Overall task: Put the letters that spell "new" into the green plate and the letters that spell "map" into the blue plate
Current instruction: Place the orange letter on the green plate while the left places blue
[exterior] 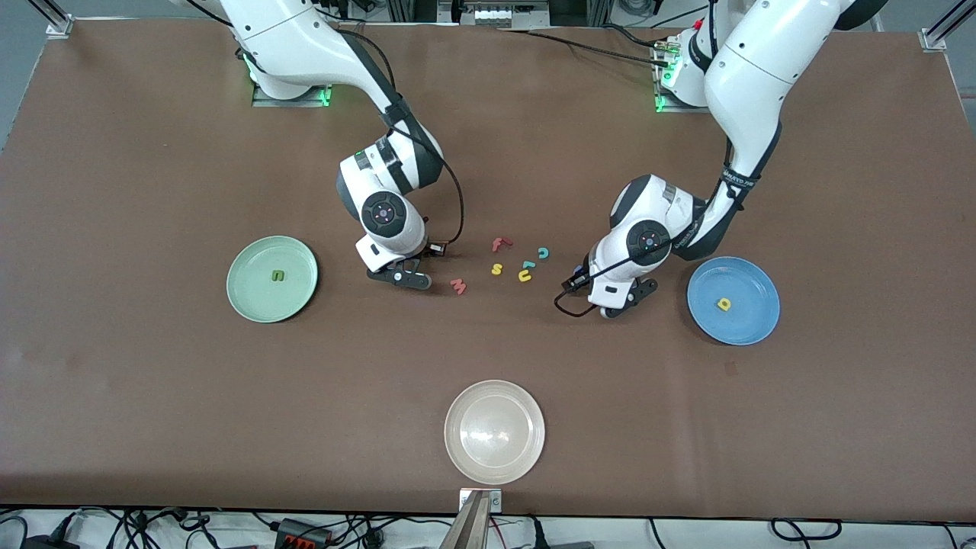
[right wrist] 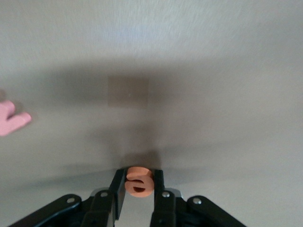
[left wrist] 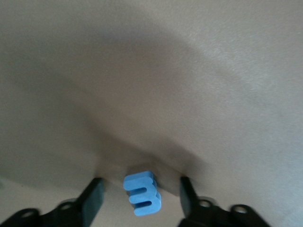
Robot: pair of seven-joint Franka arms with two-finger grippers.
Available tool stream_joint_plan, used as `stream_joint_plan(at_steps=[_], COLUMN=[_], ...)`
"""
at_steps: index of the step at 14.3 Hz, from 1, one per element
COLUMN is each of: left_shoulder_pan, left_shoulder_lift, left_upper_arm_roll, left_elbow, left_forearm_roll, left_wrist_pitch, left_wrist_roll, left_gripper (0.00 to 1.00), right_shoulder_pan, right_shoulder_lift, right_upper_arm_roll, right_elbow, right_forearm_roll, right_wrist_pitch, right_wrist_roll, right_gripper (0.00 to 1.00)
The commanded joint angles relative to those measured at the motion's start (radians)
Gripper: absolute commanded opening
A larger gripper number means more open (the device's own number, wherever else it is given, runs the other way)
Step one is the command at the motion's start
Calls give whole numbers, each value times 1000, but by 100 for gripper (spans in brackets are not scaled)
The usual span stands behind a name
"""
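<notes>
Pinching the orange "e" [right wrist: 138, 180] between my right gripper [exterior: 412, 279] fingers, I have it clamped by its outer edges, across its width; that hand sits low at the table, left of centre in the front view, between the green plate [exterior: 299, 255] and the loose letters. The dark green "n" [exterior: 278, 275] lies in that plate, so the "e" belongs there too. The red-pink "w" [exterior: 458, 286] lies on the table just beside this hand, toward the frame's middle.

My left gripper [exterior: 621, 307] is down at the table right of centre, beside the blue plate [exterior: 755, 324]. Its fingers stand apart either side of the blue "m" [left wrist: 142, 193], not touching it, lined up to grip it across its width. A yellow letter [exterior: 723, 304] lies in the blue plate. The teal stemmed letter [exterior: 528, 265] waits in the middle cluster with the red "f" [exterior: 500, 244], yellow "s" [exterior: 496, 268], yellow "u" [exterior: 524, 277] and teal "c" [exterior: 544, 252].
</notes>
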Motion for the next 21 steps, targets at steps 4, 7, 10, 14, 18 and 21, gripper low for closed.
stream_joint_plan(at_steps=[4,7,10,14,18,21], left_shoulder_pan=[11,7,14,129,242,315], left_shoulder_lift=[-37,-37,-63,-83,-83,-70], left_upper_arm_roll=[-14,-13,-8,0,-2,-2], left_elbow=[-36,-34,-24,123,159,154], left_forearm_roll=[-9,0,3,8,193,303], left_wrist_pitch=[6,6,-38,-341,-409,-391], left_wrist_roll=[-1,8,46,366,608,813], left_gripper=[27,3,2,2,2,2], right_shoulder_pan=[-83,-120,-142,-134,-136,-136], right_shoulder_lift=[-124,-119,-112,-75,-43,-64], right_upper_arm_roll=[-200,-311,-309,-309,-308,-309], right_elbow=[-8,-29,-59,-62,-60,-34], right_forearm_roll=[-17,-17,-14,-10,0,3], right_wrist_pitch=[-204,-235,-230,-216,-203,-227], right_wrist_roll=[-353,-600,-611,-610,-608,-608], right_gripper=[15,15,15,15,47,100])
